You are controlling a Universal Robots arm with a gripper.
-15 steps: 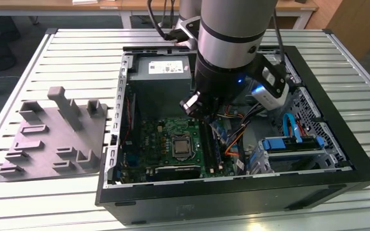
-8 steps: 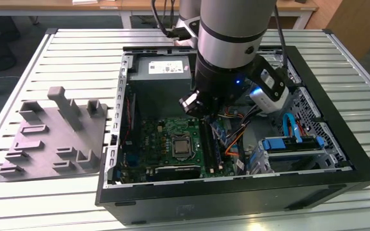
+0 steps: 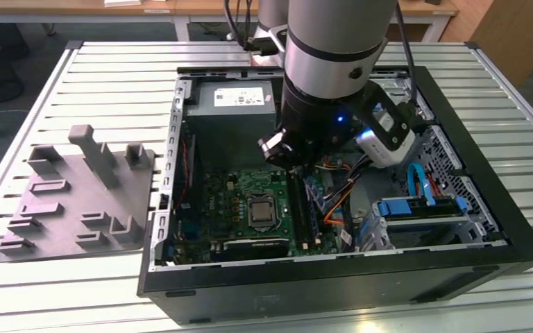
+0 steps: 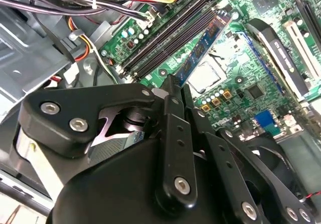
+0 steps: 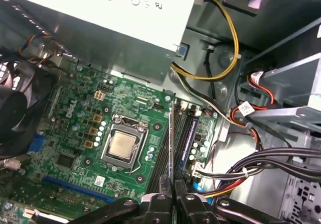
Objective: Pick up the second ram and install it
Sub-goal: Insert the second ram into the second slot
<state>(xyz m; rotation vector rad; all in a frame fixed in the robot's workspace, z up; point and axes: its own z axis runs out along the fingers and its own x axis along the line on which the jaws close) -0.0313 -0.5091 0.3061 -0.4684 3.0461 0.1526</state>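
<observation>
The arm [image 3: 332,69] reaches straight down into the open computer case [image 3: 512,243]. The hand [image 5: 172,198] is clamped on the second ram [image 5: 171,143], which stands on edge over the motherboard [image 5: 75,128], parallel to the black memory slots [image 5: 187,133] and beside the CPU socket [image 5: 123,146].

Matt black tool [image 4: 173,83], glossy second ram [image 4: 205,45], slatted bare-metal table [image 3: 109,69].
</observation>
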